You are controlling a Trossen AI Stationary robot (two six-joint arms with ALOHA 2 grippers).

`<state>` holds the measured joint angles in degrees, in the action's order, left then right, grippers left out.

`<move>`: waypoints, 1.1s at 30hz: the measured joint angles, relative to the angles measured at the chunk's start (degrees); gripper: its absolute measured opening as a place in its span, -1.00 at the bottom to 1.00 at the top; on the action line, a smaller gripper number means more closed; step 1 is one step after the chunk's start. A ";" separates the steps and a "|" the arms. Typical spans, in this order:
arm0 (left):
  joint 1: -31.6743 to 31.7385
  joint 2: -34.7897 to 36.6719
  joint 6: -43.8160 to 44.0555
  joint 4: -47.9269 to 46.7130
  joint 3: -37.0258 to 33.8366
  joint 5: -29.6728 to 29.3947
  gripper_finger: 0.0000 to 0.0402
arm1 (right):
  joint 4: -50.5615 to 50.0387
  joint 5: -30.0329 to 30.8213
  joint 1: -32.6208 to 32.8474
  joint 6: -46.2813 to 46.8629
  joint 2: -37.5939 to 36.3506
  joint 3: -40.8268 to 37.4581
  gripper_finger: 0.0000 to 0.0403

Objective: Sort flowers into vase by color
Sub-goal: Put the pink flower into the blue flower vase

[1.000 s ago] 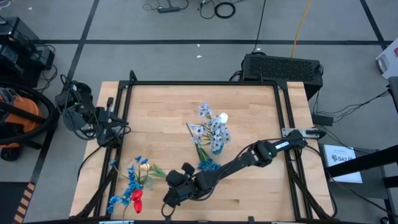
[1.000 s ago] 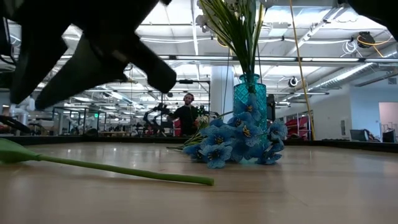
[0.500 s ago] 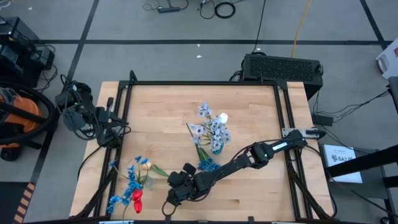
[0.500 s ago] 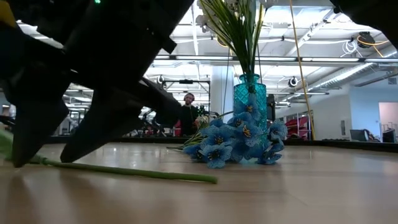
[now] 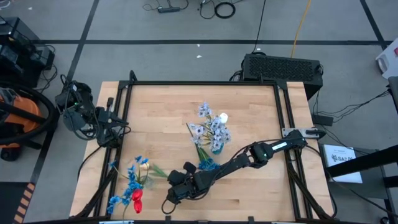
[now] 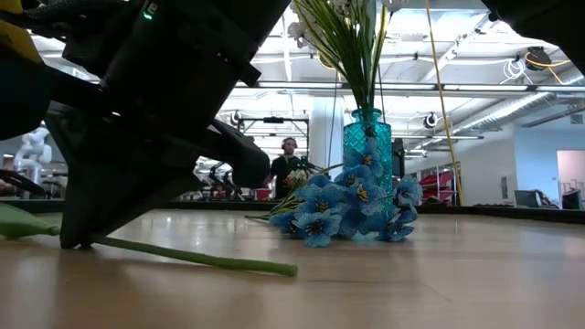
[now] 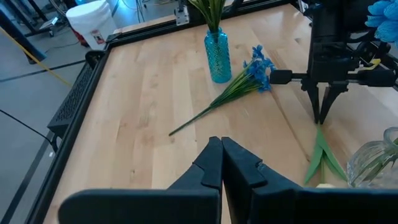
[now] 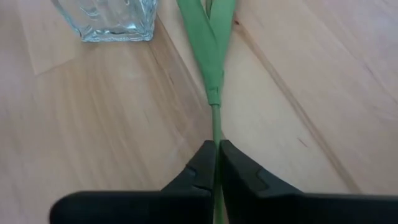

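My right gripper (image 5: 173, 183) reaches across to the table's near-left part and is shut on a green flower stem (image 8: 216, 121) lying on the wood. In the high view that stem runs to a cream tulip head (image 5: 144, 166) beside the clear glass vase (image 5: 140, 182), which holds bright blue sprays and two red tulips (image 5: 136, 199). A blue glass vase (image 5: 216, 147) at mid-table holds pale grey-blue sprays and a white tulip. One bright blue spray (image 5: 207, 165) lies on the table next to it. My left gripper (image 7: 217, 163) is shut and waits at the left edge. My right gripper pinches the tulip's bare stem (image 8: 216, 127) between its two fingers, just below the leaves (image 8: 212, 43). The fingers (image 6: 75, 228) come from above, pointing down, across the stem. The stem lies along the table, its free end (image 6: 288, 270) on the wood.
The clear glass vase (image 8: 107, 18) stands close to my right gripper, on the side of the leaves. The black frame rail (image 5: 199, 83) runs around the table. Bare wood (image 5: 261, 193) lies near the right corner. A person (image 6: 291, 164) stands far behind the table.
My right gripper has come down onto the stem lying on the table, and its fingers have shut on it. The stem's free end has shifted a little along the wood; the rest of the flower has stayed beside the glass vase.
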<state>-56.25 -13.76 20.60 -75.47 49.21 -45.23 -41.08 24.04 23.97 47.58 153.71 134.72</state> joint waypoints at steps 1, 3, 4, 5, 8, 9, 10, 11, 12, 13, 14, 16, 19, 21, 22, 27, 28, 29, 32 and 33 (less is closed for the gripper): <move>-0.01 0.00 0.00 -0.01 0.00 0.00 -0.97 | 0.02 0.04 0.00 0.13 -0.01 0.00 -0.96; 0.00 0.00 -0.02 -0.01 0.00 0.00 -0.97 | -0.12 -0.12 0.00 0.98 -0.28 0.18 -0.96; 0.01 0.00 0.00 0.01 0.00 0.00 -0.97 | -0.08 -0.25 -0.01 1.49 -0.36 0.22 -0.97; 0.01 0.00 0.00 0.01 0.00 0.00 -0.97 | -0.17 -0.19 -0.02 2.09 -0.90 0.18 -0.98; 0.01 0.01 -0.02 0.15 0.00 -0.02 -0.97 | -0.88 3.42 0.48 3.99 -3.08 0.05 -0.99; -0.01 0.00 -0.02 0.44 0.00 -0.03 -0.97 | -1.18 5.66 0.86 4.56 -4.23 0.06 -0.99; -0.01 0.00 -0.04 0.86 0.00 -0.05 -0.97 | -1.44 8.09 1.30 4.90 -5.41 0.09 -0.99; 0.00 0.02 -0.04 1.58 0.00 -0.07 -0.97 | -1.90 10.87 1.86 5.01 -6.85 0.10 -0.99; 0.01 0.00 -0.06 2.37 0.00 -0.09 -0.97 | -2.57 13.74 2.50 4.97 -8.14 0.12 -0.99; -0.01 0.00 -0.15 3.12 0.00 -0.24 -0.97 | -2.93 16.28 3.08 4.84 -9.25 0.22 -0.99; 0.01 0.01 -0.46 3.91 0.00 -0.36 -0.97 | -3.34 18.71 3.76 4.53 -10.43 0.24 -0.99; 0.00 0.00 -2.02 5.58 0.00 -0.43 -0.97 | -5.14 23.39 5.22 4.36 -12.55 0.24 -1.00; -0.01 0.00 -4.94 8.13 0.00 -0.74 -0.97 | -6.26 29.79 7.33 4.28 -15.83 0.24 -1.00; 0.00 0.00 -5.82 9.63 0.00 -1.76 -0.97 | -6.99 33.53 8.54 4.29 -17.85 0.24 -1.00; -0.01 0.00 -6.19 10.69 0.00 -2.38 -0.97 | -7.45 35.62 9.13 4.70 -18.90 0.24 -1.00; 0.00 -0.43 -7.44 13.54 -0.03 -4.12 -0.97 | -18.36 50.02 12.31 9.77 -22.55 0.24 -1.00; 0.01 -0.71 -8.24 14.14 -0.11 -4.29 -0.97 | -22.89 52.83 13.16 12.85 -23.11 0.24 -1.00; 0.01 -1.17 -9.19 14.63 -0.25 -4.63 -0.97 | -28.11 54.99 14.14 17.38 -23.60 0.24 -1.00; -0.02 -2.89 -11.24 18.18 -1.13 -5.64 -0.97 | -45.44 58.19 17.10 35.83 -24.70 0.24 -1.00; 0.00 -3.55 -12.20 19.69 -1.57 -6.49 -0.97 | -49.40 58.75 18.03 41.37 -24.85 0.20 -1.00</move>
<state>-56.26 -17.31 8.40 -55.78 47.64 -51.73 -90.48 82.78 41.99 88.95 128.86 134.91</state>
